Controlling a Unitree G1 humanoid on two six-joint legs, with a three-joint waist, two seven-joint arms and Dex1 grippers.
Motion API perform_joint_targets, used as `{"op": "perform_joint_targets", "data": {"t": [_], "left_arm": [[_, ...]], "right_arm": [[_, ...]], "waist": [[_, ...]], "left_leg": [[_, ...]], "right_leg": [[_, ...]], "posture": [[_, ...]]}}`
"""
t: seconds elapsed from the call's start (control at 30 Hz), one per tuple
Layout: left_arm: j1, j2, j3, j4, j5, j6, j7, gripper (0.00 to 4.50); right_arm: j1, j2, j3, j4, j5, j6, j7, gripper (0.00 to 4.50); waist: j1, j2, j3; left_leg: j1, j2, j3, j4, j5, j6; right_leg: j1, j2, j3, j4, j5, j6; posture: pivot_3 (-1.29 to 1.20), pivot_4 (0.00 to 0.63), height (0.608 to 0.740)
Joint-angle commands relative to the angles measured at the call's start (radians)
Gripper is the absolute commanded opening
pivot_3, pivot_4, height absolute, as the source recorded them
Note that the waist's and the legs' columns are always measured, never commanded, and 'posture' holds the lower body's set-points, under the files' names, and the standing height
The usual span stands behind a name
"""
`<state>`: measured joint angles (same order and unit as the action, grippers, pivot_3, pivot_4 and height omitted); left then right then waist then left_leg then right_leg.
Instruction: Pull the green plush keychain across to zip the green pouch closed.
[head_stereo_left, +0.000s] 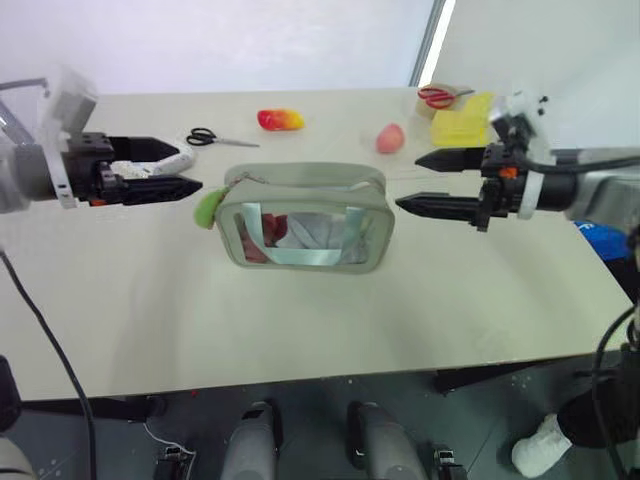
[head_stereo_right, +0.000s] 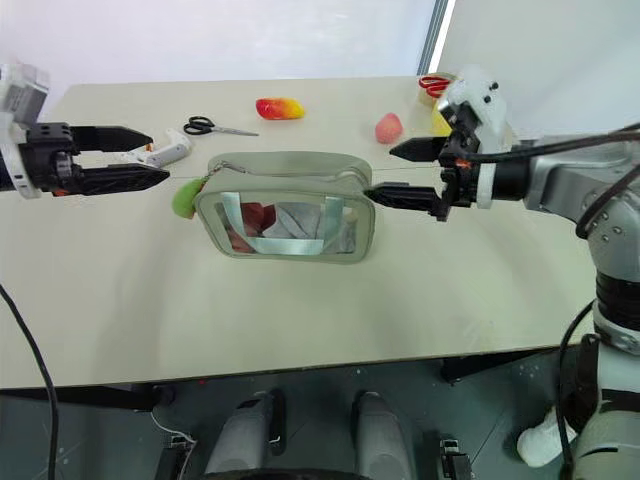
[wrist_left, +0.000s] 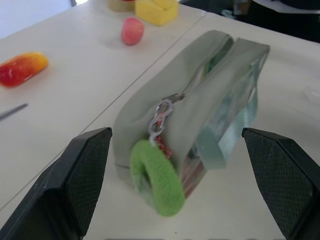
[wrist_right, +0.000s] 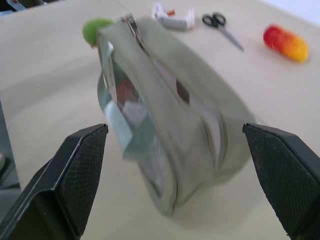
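The approach step was judged in hand: both end effectors, left (head_stereo_left: 178, 168) and right (head_stereo_left: 425, 183), were held apart and empty beside the green pouch (head_stereo_left: 305, 215), so the green plush keychain (head_stereo_left: 209, 207) was yet to be gripped and pulled across.

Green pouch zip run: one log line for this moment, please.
green pouch: upright, unzipped | green plush keychain: hangs at left end | left end effector: open, beside keychain | right end effector: open, opposite end

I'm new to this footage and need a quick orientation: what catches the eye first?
The green pouch stands mid-table, its zipper open. The green plush keychain hangs at the end nearer the left gripper. The right gripper faces it from the other end, both with fingers spread, neither touching the pouch.
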<state>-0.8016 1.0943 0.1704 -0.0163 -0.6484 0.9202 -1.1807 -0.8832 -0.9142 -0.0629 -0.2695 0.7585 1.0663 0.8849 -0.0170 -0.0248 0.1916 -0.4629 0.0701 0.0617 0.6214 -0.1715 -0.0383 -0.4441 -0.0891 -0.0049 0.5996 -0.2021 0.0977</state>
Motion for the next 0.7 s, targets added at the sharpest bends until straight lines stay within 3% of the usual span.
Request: {"op": "perform_joint_targets", "data": {"t": [0.03, 0.17, 0.4, 0.53, 0.7], "left_arm": [[-0.072, -0.024, 0.002, -0.023, -0.026, 0.005, 0.017, 4.44], [-0.028, -0.022, 0.001, -0.011, -0.009, -0.021, -0.005, 4.44], [0.036, 0.019, 0.049, -0.065, -0.031, -0.003, 0.002, 4.44], [0.092, 0.028, 0.092, -0.102, -0.046, 0.012, 0.028, 4.5], [0.126, 0.039, 0.119, -0.098, -0.048, 0.005, 0.05, 4.5]], "right_arm": [[-0.071, 0.065, 0.089, 0.001, -0.062, -0.077, 0.001, 4.5], [-0.123, 0.158, 0.235, 0.072, -0.185, -0.167, 0.013, 4.5], [-0.172, 0.205, 0.357, 0.226, -0.357, -0.317, 0.08, 4.5], [-0.166, 0.21, 0.416, 0.257, -0.434, -0.437, 0.171, 3.28], [-0.2, 0.266, 0.419, 0.299, -0.476, -0.491, 0.202, 0.73]], "waist": [[0.0, 0.0, 0.0], [-0.004, 0.0, 0.0], [0.004, 0.0, 0.0], [-0.001, 0.0, 0.0], [-0.003, 0.0, 0.0]], "left_leg": [[0.0, 0.0, 0.0, 0.0, 0.0, 0.0], [0.001, 0.0, 0.0, 0.002, 0.0, 0.0], [-0.003, 0.0, 0.0, 0.009, 0.0, 0.0], [0.001, 0.0, 0.0, 0.009, 0.0, 0.0], [0.001, 0.0, -0.001, 0.009, 0.0, 0.0]], "right_leg": [[0.0, 0.0, 0.0, 0.0, 0.0, 0.0], [0.001, 0.0, 0.001, 0.003, 0.0, 0.0], [-0.004, 0.0, 0.001, 0.013, -0.002, 0.002], [-0.001, 0.0, 0.001, 0.013, -0.001, 0.002], [-0.002, 0.0, 0.001, 0.015, -0.001, 0.002]], "posture": [[0.0, 0.15, 0.74], [0.0, 0.15, 0.74], [0.0, 0.15, 0.74], [0.0, 0.15, 0.74], [0.0, 0.15, 0.74]]}}
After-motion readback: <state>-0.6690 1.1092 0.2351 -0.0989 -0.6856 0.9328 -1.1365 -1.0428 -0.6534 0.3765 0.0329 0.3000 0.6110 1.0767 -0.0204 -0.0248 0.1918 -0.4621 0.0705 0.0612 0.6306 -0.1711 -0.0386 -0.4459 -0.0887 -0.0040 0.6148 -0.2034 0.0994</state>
